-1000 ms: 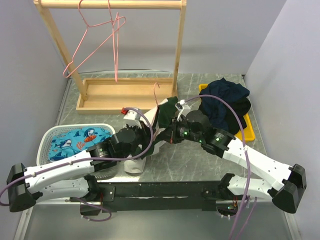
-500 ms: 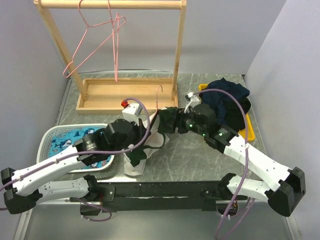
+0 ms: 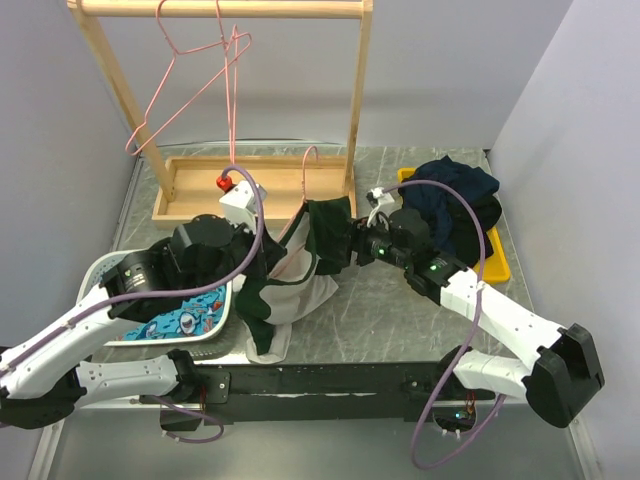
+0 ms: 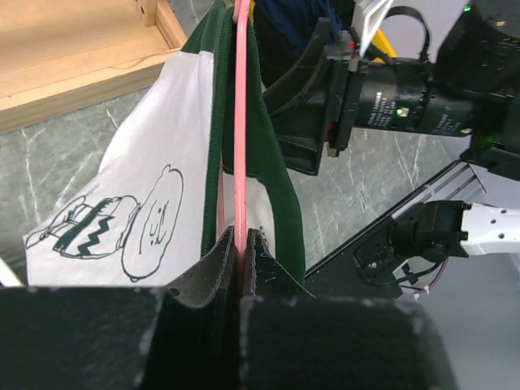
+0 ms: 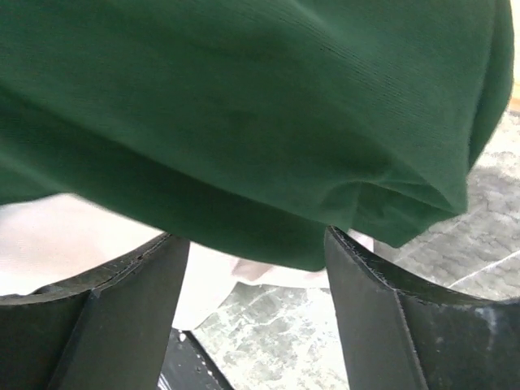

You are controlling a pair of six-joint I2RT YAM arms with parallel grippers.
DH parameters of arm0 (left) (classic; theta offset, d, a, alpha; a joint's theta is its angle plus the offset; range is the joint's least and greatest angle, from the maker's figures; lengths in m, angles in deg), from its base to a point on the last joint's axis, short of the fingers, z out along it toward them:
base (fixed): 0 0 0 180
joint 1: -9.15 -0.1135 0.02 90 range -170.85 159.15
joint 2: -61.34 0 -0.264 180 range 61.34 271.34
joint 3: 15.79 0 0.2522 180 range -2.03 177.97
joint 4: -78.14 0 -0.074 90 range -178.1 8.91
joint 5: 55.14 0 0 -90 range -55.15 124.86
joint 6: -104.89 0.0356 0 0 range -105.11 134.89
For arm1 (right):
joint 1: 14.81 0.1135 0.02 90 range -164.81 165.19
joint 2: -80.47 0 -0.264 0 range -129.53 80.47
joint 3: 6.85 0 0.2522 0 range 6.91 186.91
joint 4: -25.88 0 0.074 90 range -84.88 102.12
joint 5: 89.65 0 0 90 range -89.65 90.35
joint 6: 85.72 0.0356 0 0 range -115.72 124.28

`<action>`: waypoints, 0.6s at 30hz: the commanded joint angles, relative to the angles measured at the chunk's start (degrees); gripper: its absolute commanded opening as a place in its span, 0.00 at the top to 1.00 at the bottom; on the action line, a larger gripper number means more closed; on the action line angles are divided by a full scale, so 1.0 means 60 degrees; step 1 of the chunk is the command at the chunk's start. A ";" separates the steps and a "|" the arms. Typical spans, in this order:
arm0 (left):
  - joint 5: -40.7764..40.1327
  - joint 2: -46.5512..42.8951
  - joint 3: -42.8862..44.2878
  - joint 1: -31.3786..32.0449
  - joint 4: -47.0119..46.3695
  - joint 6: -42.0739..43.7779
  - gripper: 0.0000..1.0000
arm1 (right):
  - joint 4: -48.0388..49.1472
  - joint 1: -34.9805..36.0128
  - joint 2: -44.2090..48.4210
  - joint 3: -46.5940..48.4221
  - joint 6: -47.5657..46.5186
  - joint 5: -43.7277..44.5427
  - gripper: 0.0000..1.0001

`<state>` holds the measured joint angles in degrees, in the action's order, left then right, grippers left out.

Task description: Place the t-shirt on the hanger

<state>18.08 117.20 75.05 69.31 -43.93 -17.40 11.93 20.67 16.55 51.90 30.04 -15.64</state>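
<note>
Pink hanger (image 4: 241, 122) is running between t-shirt (image 4: 154, 187) folds | left gripper (image 4: 241, 244) is pinching its wire | right gripper (image 5: 252, 237) is gaping, fingers spread, at green cloth | shoulder seating likely remaining

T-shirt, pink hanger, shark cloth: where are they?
the t-shirt (image 4: 175, 114), left wrist view, on its white front above the cartoon print.
the hanger (image 4: 240, 122), left wrist view, on its pink wire.
shark-print cloth (image 3: 185, 320), top view, on its blue middle.
</note>
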 commanded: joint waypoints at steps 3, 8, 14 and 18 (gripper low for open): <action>0.0188 -0.0007 0.0966 -0.0066 0.0242 0.0358 0.99 | 0.1217 0.0062 -0.0478 0.0015 -0.0074 0.0072 0.38; 0.0159 -0.0066 0.1187 -0.0066 0.0506 0.0548 0.99 | -0.0112 0.0063 -0.0202 0.1098 -0.0512 0.1836 0.91; 0.0524 -0.0402 0.0719 -0.0080 0.0419 0.0563 0.99 | -0.3495 -0.1120 0.0020 0.3909 -0.1158 0.3925 1.00; 0.1008 -0.0593 0.0542 -0.0081 0.0155 0.0548 0.99 | -0.4113 -0.1622 -0.0873 0.5316 -0.1480 0.3516 1.00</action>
<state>20.37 116.04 78.17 69.12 -39.08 -14.84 -6.32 13.63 13.77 76.12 24.60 2.52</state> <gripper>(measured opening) 0.050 0.009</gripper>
